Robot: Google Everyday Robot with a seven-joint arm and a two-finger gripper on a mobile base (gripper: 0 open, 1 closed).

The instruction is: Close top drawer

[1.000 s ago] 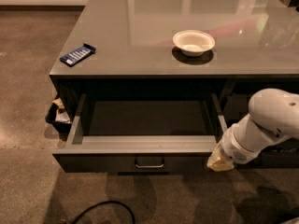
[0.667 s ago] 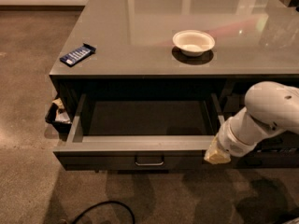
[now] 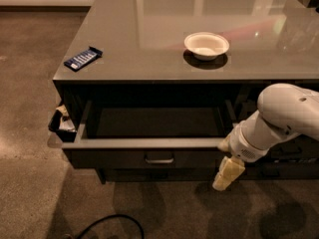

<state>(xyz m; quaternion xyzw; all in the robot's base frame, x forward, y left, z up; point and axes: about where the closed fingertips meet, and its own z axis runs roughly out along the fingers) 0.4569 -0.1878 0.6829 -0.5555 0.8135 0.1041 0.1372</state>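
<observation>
The top drawer [image 3: 149, 156] is pulled far out of the grey cabinet. Its dark front panel carries a small silver bar handle [image 3: 159, 159] at the centre, and its inside [image 3: 154, 121] looks dark and empty. My gripper [image 3: 227, 166] is at the right end of the drawer's front panel, right by its corner, and hangs below the white arm [image 3: 284, 116] that reaches in from the right. I cannot tell whether it touches the panel.
On the glossy grey countertop [image 3: 149, 29] stand a white bowl [image 3: 206, 45] and a blue packet [image 3: 82, 58] near the left edge. A small dark bin with rubbish [image 3: 61, 123] hangs at the cabinet's left side. A black cable [image 3: 112, 225] lies on the floor in front.
My arm has moved left and slightly up, bringing the gripper up to the right end of the drawer front. The drawer stands less far open than before.
</observation>
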